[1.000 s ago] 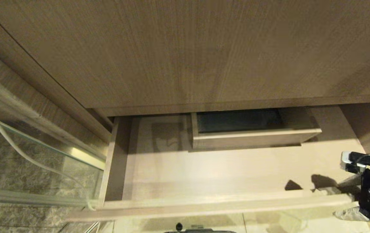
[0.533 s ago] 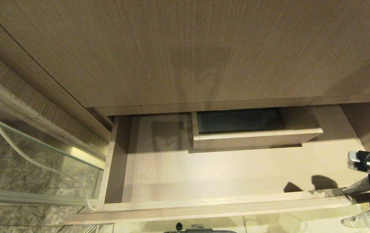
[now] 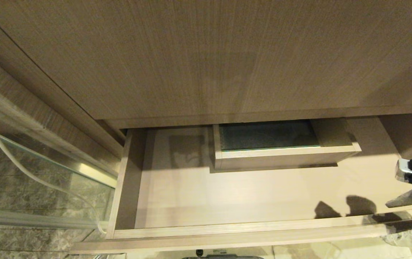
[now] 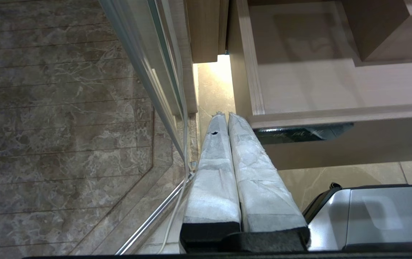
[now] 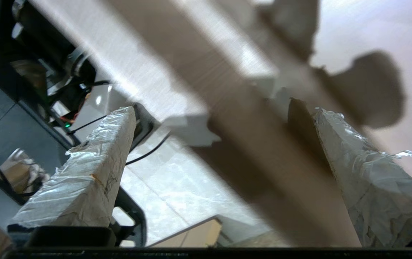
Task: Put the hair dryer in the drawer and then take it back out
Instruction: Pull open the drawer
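A: Where's the hair dryer?

B: Not in any view. The drawer (image 3: pixel 191 194) stands pulled out and bare, apart from the boxed cut-out (image 3: pixel 285 153) at its back edge.

A: And the grippers?

B: The right gripper (image 5: pixel 224 115) straddles the drawer's front edge near the right corner, jaws spread wide, holding nothing. The left gripper (image 4: pixel 224 118) hangs by the front left corner, fingers pressed together, empty.

A: Handling?

B: Likely light, rigid, slick plastic; I'd take the barrel crosswise, minding the trailing cord.

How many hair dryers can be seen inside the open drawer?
0. The drawer shows only bare wood floor and its boxed cut-out; no hair dryer appears in any view. The part under the cabinet top is hidden.
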`<state>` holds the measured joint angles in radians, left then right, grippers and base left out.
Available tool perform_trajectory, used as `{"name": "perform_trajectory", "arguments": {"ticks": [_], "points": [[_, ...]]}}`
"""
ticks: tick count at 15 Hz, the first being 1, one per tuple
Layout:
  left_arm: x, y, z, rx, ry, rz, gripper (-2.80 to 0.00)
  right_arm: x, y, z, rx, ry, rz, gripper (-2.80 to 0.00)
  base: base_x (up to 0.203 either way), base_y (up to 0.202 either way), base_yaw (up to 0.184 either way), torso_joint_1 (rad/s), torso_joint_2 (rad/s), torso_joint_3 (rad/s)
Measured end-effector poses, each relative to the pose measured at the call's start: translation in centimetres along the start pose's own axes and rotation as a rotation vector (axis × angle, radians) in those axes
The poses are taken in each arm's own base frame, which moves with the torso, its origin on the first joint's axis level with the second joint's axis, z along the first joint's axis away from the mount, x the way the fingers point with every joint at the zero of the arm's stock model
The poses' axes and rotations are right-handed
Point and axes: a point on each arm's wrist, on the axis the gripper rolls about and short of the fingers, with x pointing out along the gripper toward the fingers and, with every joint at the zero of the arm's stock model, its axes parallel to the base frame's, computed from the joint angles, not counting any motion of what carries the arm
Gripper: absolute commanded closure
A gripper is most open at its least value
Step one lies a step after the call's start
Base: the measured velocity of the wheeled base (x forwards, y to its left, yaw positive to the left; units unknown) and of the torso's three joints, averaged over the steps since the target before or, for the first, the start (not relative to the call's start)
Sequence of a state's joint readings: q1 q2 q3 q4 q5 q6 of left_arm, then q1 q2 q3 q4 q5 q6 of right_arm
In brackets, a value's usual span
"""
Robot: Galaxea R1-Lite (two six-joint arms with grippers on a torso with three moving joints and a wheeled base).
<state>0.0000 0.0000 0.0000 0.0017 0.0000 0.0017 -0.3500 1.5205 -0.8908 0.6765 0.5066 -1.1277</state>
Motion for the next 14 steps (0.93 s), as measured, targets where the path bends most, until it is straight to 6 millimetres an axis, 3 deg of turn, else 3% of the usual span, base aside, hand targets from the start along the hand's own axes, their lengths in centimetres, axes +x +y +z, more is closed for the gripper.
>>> {"name": "perform_trajectory", "arguments": {"ticks": [5,6,14], "points": [[0.0,0.0,0.0,0.0,0.0,0.0,0.0,-2.1,0.1,1.3,-0.04,-0.053,-0.081,-2.8,0.0,0.0,0.0,0.0,0.0,0.0],[0.0,0.0,0.0,0.0,0.0,0.0,0.0,-2.6,0.2,1.6,-0.029,-0.077,-0.095,0.0,0.0,0.0,0.0,0.0,0.0,0.0],[0.0,0.0,0.0,0.0,0.0,0.0,0.0,-4.8,0.6,1.6,0.091,-0.146,-0.209,0.0,0.0,0.0,0.0,0.0,0.0,0.0]]}}
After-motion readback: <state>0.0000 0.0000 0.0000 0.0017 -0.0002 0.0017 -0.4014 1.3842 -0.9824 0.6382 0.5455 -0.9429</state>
